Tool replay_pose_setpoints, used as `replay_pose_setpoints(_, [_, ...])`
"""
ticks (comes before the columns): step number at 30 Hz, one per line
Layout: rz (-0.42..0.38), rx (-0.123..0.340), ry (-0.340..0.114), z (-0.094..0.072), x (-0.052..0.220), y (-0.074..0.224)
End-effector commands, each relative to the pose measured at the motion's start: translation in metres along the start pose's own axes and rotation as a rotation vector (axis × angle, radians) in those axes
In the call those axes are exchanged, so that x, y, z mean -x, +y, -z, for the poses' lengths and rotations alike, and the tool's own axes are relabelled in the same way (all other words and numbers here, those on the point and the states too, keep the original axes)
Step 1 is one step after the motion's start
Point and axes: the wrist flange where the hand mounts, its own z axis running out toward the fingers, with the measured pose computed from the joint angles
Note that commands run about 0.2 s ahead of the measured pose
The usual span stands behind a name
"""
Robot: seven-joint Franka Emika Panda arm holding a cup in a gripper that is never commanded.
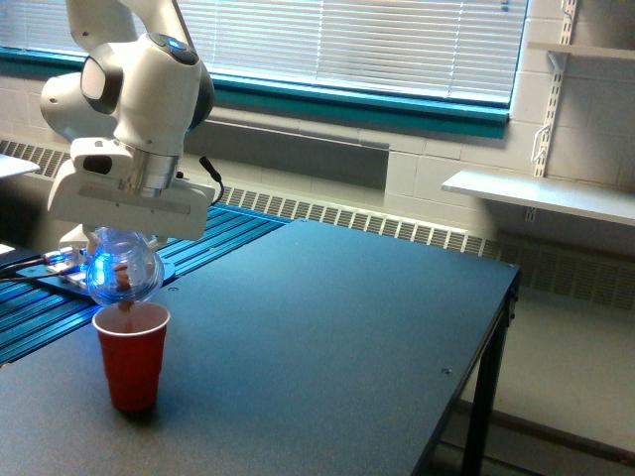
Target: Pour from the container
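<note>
The container [123, 269] is a clear rounded glass jar, tipped mouth-down right above the red cup [131, 355]. A few brown pieces show inside it near the mouth, just over the cup's rim. My gripper [121, 238] is shut on the container from above; the fingers are mostly hidden under the white hand body. The red cup stands upright on the dark table [327, 337] near the exterior view's left front.
A blue ribbed strip [60, 297] with a lit device lies along the table's left side. White shelves [541, 193] hang on the wall at the exterior view's right. The table's right edge [496, 327] drops to the floor.
</note>
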Motion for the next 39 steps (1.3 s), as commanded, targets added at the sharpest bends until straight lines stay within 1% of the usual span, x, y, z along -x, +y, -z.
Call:
replay_pose_setpoints(1, [0.009,0.011,0.000,0.003,-0.004,-0.001])
replay_pose_setpoints(4, [0.011,0.013,0.002,0.005,-0.005,-0.002])
replay_pose_setpoints(9, [0.018,-0.002,-0.004,0.011,-0.005,-0.009])
replay_pose_setpoints(15, [0.027,0.001,-0.002,0.013,-0.004,-0.012])
replay_pose_setpoints(19, [0.033,0.001,-0.004,0.014,-0.003,-0.015])
replay_pose_setpoints(28, [0.047,0.028,-0.018,0.007,0.001,-0.013])
replay_pose_setpoints(37, [0.048,0.003,-0.016,0.012,0.001,-0.019])
replay_pose_setpoints(39, [0.051,-0.012,-0.018,0.015,0.002,-0.021])
